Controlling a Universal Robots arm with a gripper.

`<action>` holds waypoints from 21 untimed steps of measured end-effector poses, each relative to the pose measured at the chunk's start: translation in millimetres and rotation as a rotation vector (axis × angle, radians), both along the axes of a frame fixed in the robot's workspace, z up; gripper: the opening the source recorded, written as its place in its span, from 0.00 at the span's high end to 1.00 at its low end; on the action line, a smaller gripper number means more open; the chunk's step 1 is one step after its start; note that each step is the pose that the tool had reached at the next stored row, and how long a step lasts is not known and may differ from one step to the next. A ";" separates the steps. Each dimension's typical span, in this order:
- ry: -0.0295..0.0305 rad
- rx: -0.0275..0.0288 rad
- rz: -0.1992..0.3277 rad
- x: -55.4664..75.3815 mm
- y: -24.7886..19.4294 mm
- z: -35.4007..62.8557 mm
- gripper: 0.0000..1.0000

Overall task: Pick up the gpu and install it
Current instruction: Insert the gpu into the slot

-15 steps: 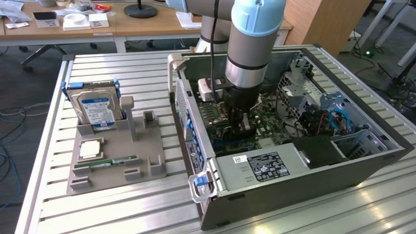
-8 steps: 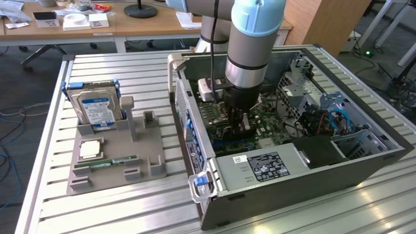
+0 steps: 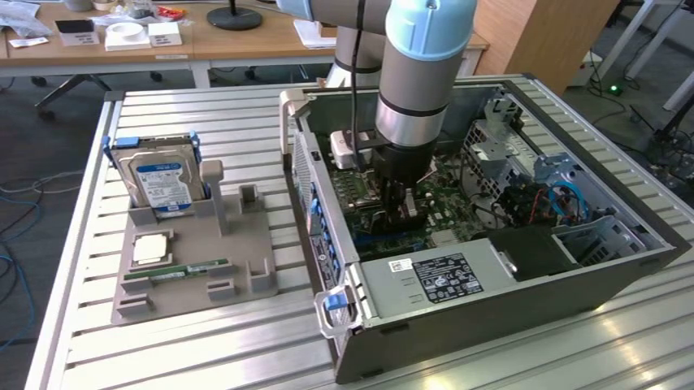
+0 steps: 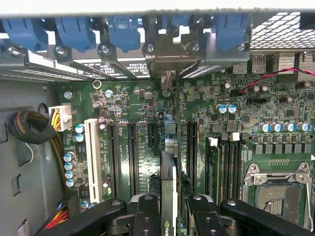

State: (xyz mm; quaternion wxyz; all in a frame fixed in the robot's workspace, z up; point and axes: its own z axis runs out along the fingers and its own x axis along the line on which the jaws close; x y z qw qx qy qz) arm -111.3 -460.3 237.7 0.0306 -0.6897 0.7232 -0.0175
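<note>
gpu (image 4: 169,196) | edge-on, gripped by tool (image 4: 169,211) | inside computer case (image 3: 607,260), over motherboard (image 4: 138,118) slots

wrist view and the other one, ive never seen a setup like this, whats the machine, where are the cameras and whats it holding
The machine is a robot arm with a gripper at its end. The exterior view is taken by a camera standing off the arm, looking down on a metal table. On the table lies an open computer case, and the arm reaches down into it. Toward the exterior view's left sits a grey holder tray with a hard drive standing in it and a green memory stick lying flat.

The wrist view comes from a camera on the arm itself, looking straight at the motherboard. There the black fingers clamp the gpu, seen edge-on over the slots.
</note>
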 end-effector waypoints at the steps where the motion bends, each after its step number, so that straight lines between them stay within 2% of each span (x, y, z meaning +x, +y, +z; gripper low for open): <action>1: 0.0000 -0.0001 0.000 0.0 0.0 0.0 0.74; 14: 0.0004 0.0003 0.000 0.0 0.0 -0.1 0.74; 15: 0.0015 0.0022 -0.001 -0.7 0.2 -0.7 0.74; 17: -0.0002 0.0012 -0.001 -0.4 0.2 -0.6 0.73; 20: 0.0002 0.0004 0.000 -0.1 0.0 -0.2 0.55; 21: 0.0003 0.0004 0.000 -0.1 0.0 -0.2 0.55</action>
